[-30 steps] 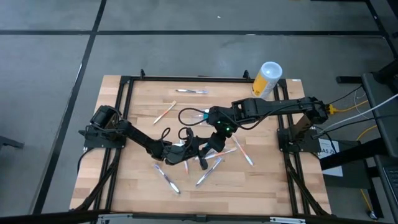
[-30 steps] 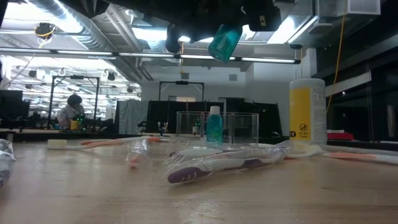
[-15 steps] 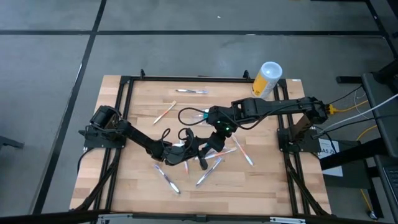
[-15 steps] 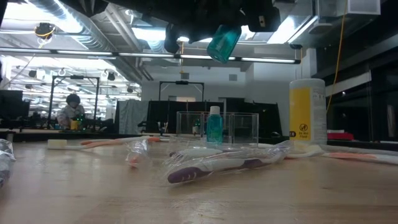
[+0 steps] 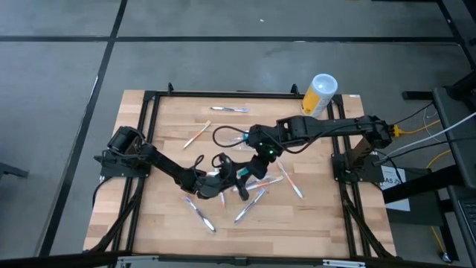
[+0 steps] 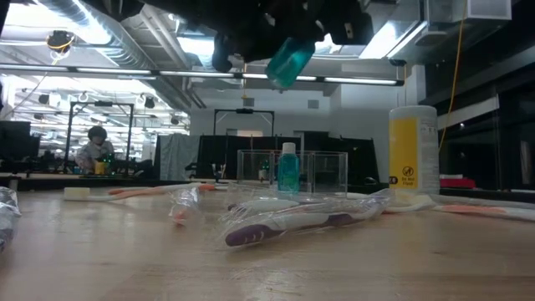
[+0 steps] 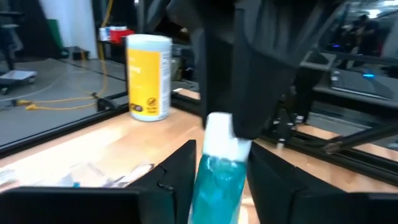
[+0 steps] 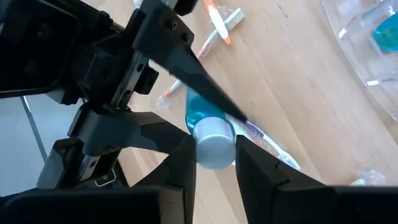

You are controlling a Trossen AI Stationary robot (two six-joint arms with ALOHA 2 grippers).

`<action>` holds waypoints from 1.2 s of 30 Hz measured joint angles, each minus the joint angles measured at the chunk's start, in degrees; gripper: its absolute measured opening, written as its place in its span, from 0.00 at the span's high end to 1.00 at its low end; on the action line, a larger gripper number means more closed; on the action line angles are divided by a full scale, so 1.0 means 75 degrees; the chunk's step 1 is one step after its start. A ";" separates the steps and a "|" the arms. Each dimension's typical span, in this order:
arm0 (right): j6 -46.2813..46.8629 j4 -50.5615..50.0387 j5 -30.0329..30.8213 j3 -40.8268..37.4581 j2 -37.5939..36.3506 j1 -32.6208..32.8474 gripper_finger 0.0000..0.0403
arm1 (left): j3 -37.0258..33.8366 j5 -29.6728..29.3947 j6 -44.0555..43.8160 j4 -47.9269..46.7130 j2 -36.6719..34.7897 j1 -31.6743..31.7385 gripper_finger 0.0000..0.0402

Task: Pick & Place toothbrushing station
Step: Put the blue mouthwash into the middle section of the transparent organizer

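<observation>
A small teal bottle (image 6: 288,60) with a white cap (image 8: 214,146) is up in the air between my two grippers, tilted. My left gripper (image 5: 223,176) is opening around its body. My right gripper (image 5: 255,162) is shut on its cap. The toothbrushing station (image 6: 292,171) is a clear plastic holder standing on its base on the table behind them. A second teal bottle (image 6: 288,167) stands upright in it. The station also shows in the high view (image 5: 229,138) and in the right wrist view (image 8: 367,37). My left gripper is letting go of the bottle's teal body (image 7: 214,186) between its two fingers, just below the cap. The bottle is lifted clear of the table and tilted. My right gripper pinches the bottle's white cap (image 8: 214,149) between its two fingers (image 8: 180,168), coming from above and slanting down.
Several wrapped toothbrushes lie scattered on the wooden table, one near the front (image 6: 292,221) and others around the grippers (image 5: 245,205) (image 5: 199,212) (image 5: 229,109). A yellow canister with a white lid (image 5: 320,94) stands at the far right corner. A person sits in the room far behind (image 6: 94,149).
The teal bottle has gone a little toward the table's left edge and slightly down, staying tilted and clear of the table. My right gripper has stayed in place.
</observation>
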 joint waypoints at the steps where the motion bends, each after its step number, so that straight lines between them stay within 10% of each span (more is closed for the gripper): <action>1: -0.0001 -0.0014 0.0011 0.0000 0.0000 0.0000 0.78 | 0.0000 -0.0056 -0.0104 -0.0118 0.0000 0.0000 0.65; 14: -0.0090 -0.0036 -0.0128 0.0000 -0.0009 -0.0182 0.79 | -0.0038 -0.0740 -0.2035 -0.2165 0.0020 -0.0142 0.51; 33: -0.0765 -0.0428 -0.0104 0.0000 -0.0009 -0.0891 0.80 | -0.0026 -0.0753 -0.2298 -0.1813 0.0012 -0.0912 0.51; 36: -0.0765 -0.0442 -0.0103 0.0000 -0.0009 -0.0906 0.80 | -0.0026 -0.1726 -0.2038 -0.1783 -0.0083 -0.1022 0.52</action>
